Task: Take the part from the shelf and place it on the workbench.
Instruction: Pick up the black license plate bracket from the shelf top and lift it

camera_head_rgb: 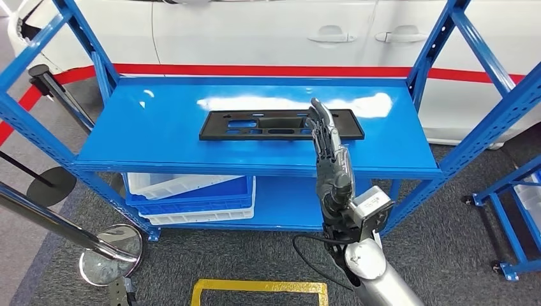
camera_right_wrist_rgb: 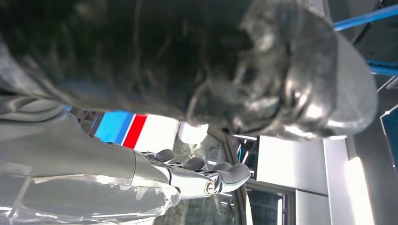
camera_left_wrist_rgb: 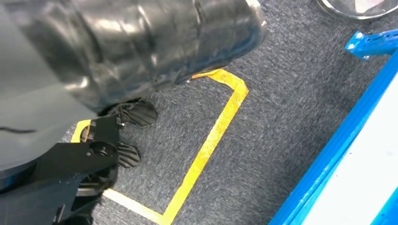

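A flat black plastic part [camera_head_rgb: 281, 124] with several cut-outs lies on the top board of the blue shelf [camera_head_rgb: 159, 137]. My right hand [camera_head_rgb: 328, 150] reaches up over the shelf's front edge, its fingers straight and close together, the tips over the right half of the part. Whether they touch it I cannot tell. In the right wrist view the dark fingers [camera_right_wrist_rgb: 202, 174] are stretched out with nothing in them, below the thick grey thumb [camera_right_wrist_rgb: 291, 84]. My left hand [camera_left_wrist_rgb: 141, 42] hangs low over the carpet as a blurred grey cover; its fingers are in view.
White and blue bins [camera_head_rgb: 191, 194] are stacked on the lower shelf. A white car [camera_head_rgb: 268, 32] stands behind the shelf. Yellow tape [camera_head_rgb: 258, 288] marks a square on the grey carpet. Barrier posts with round bases [camera_head_rgb: 108, 255] stand to the left, another blue rack [camera_head_rgb: 510, 217] to the right.
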Motion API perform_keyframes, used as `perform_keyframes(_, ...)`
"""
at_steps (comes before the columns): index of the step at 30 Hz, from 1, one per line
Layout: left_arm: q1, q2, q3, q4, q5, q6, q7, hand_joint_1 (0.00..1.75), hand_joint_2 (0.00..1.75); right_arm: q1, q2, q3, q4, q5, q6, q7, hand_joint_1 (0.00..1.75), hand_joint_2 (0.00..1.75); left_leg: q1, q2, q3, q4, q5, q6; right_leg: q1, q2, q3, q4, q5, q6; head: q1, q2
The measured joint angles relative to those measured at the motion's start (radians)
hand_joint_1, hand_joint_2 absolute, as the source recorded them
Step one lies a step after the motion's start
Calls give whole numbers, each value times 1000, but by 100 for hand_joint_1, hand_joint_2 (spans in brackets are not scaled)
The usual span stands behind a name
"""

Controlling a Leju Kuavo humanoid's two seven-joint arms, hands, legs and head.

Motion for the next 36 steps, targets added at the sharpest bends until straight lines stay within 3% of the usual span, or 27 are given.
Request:
perform_keyframes(3,-4,0,0,0,1,17,0,0,0,3,-1,0,3,-1,0,5,0,0,4,2,19,-17,2,1,-9,9,-87,166,-69,14,3,0)
perform_keyframes(4,-3,0,0,0,2,21,0,0,0,5,-1,0,5,-2,0,7,0,0,5,1,20,-14,-2,-1,-14,10,-117,214,-80,20,3,0)
perform_keyframes(5,-2,0,0,0,3,23,0,0,0,7,-2,0,7,-2,0,9,0,0,8,1,23,-10,-7,-4,-21,10,-131,228,-71,27,3,0)
perform_keyframes(7,-2,0,0,0,3,27,0,0,0,8,-4,0,9,-3,0,10,0,0,16,-1,31,4,-25,-18,-35,7,-101,144,-5,41,3,0)
perform_keyframes(8,-2,1,0,0,3,28,0,0,0,9,-4,0,10,-4,0,11,0,0,20,-2,33,14,-37,-28,-38,4,-75,88,19,48,3,0)
perform_keyframes(9,-2,2,0,0,4,29,0,0,0,8,-4,0,11,-5,0,12,0,0,22,-2,33,28,-50,-39,-38,2,-53,44,30,48,5,0)
perform_keyframes(11,-3,5,0,0,4,33,0,0,0,9,-4,0,13,-10,0,16,0,0,22,-2,30,43,-65,-55,-30,3,-40,23,15,28,5,0)
perform_keyframes(13,-4,4,0,0,5,34,1,0,0,9,-4,0,13,-12,0,17,0,0,25,-2,33,44,-73,-60,-25,11,-38,25,6,0,2,0)
perform_keyframes(15,-6,1,0,0,5,35,1,0,0,6,-4,0,12,-12,0,17,0,0,31,-11,24,78,-92,-60,-20,17,-26,24,-3,-17,0,0)
perform_keyframes(16,-7,0,0,0,5,35,1,0,0,4,-4,0,12,-11,0,17,0,0,30,-18,-1,127,-112,-58,-17,19,-18,24,-9,-25,-3,0)
perform_keyframes(18,-6,0,0,0,5,36,1,0,0,2,-4,0,12,-11,1,17,0,0,23,-28,-94,279,-158,-47,-8,24,-5,23,-20,-36,-7,0)
perform_keyframes(19,-5,0,0,0,5,36,2,0,0,2,-4,0,13,-11,1,17,0,0,17,-31,-145,347,-168,-40,-3,28,2,23,-26,-41,-8,0)
perform_keyframes(20,-3,0,0,0,6,36,2,0,0,2,-4,0,13,-11,2,17,0,0,10,-35,-183,383,-159,-31,2,33,9,23,-32,-44,-8,0)
perform_keyframes(21,-1,0,0,0,6,36,3,0,0,2,-4,0,14,-11,3,17,0,0,1,-38,-201,378,-128,-21,6,39,19,23,-39,-46,-8,0)
perform_keyframes(22,0,0,0,0,5,36,4,0,0,2,-4,0,14,-11,3,17,0,0,-9,-41,-198,334,-79,-9,9,44,31,23,-47,-47,-8,0)
perform_keyframes(24,0,2,0,1,6,36,4,0,0,2,-4,0,14,-11,4,18,0,0,-30,-51,-161,202,16,16,11,52,51,19,-63,-45,-7,0)
perform_keyframes(25,-1,4,0,2,6,36,5,0,0,1,-4,0,15,-11,4,19,0,0,-38,-56,-140,148,37,25,11,55,57,15,-68,-43,-8,0)
perform_keyframes(27,-5,7,0,3,6,35,6,0,0,1,-4,0,17,-11,4,21,0,0,-45,-60,-113,94,31,32,10,60,65,7,-67,-36,-10,0)
perform_keyframes(30,-5,6,-2,3,6,34,6,0,0,-2,-4,0,21,-11,3,22,0,0,-38,-56,-75,46,24,31,11,50,67,21,-67,-26,-11,0)
perform_keyframes(32,-4,4,-6,4,7,32,7,0,0,-7,-4,1,24,-11,3,23,0,0,-32,-55,-50,30,19,31,11,36,23,99,-97,-16,-11,0)
perform_keyframes(34,-5,4,-9,4,7,30,7,0,0,-8,-4,1,29,-11,3,25,0,0,-29,-53,-34,28,8,32,5,30,-54,206,-128,-4,-11,0)
perform_keyframes(35,-5,4,-10,4,7,30,7,0,0,-6,-5,1,31,-11,3,27,0,0,-28,-53,-26,29,1,30,0,28,-84,234,-129,2,-11,0)
perform_keyframes(36,-4,4,-11,4,8,29,8,0,0,-4,-5,2,33,-11,3,28,0,0,-25,-53,-18,31,-6,28,-5,26,-99,231,-111,8,-10,0)
